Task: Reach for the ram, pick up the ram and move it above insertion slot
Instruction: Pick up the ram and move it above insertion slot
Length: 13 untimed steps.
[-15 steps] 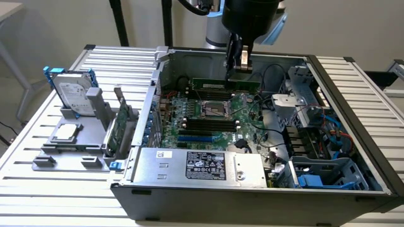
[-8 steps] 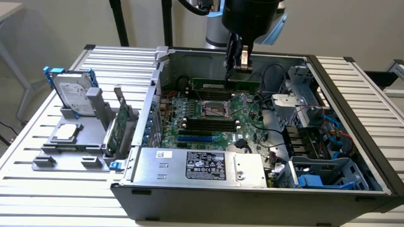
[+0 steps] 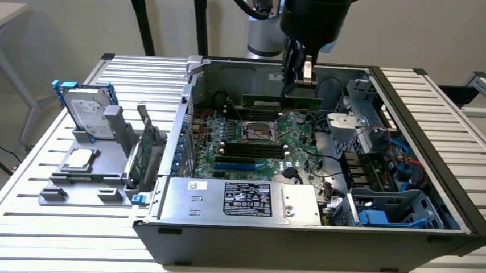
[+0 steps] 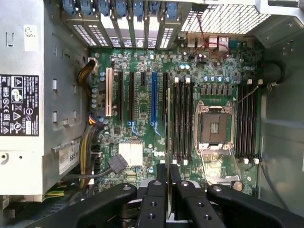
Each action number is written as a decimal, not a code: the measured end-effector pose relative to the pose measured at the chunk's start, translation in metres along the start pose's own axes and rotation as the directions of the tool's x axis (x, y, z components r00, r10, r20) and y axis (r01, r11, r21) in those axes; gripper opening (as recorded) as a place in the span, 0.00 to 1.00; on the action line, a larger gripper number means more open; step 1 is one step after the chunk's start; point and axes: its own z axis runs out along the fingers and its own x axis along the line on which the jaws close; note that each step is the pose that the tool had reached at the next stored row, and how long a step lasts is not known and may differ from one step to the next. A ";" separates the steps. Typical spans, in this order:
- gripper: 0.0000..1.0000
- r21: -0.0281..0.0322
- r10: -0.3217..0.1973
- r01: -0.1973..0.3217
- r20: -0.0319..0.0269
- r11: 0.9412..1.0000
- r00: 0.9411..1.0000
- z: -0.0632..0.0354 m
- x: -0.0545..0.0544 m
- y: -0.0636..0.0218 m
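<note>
My gripper [image 4: 168,190] is clamped on the ram [image 3: 283,103], fingers [image 4: 154,199] pinching its thin edge. In the wrist view the ram [image 4: 167,128] is edge-on, a narrow line running away from my fingers, parallel to the dark memory slots [image 4: 183,118]. In the exterior view its flat green side shows: long axis level, running across toward that view's right, held above the motherboard [image 3: 251,136] inside the open case [image 3: 304,239]. Power supply [image 3: 235,199] carries a black label, text unreadable. Outside the case: hard drive [image 3: 82,111], expansion card [image 3: 144,151].
</note>
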 end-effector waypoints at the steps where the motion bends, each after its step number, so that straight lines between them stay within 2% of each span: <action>1: 0.14 0.000 -0.001 0.001 0.001 1.000 1.000 -0.0001 0.000 -0.0031; 5: 0.14 0.000 -0.004 0.004 0.003 1.000 1.000 -0.0006 0.000 -0.0164; 13: 0.14 0.000 -0.006 0.006 0.003 1.000 1.000 -0.0025 -0.002 -0.0325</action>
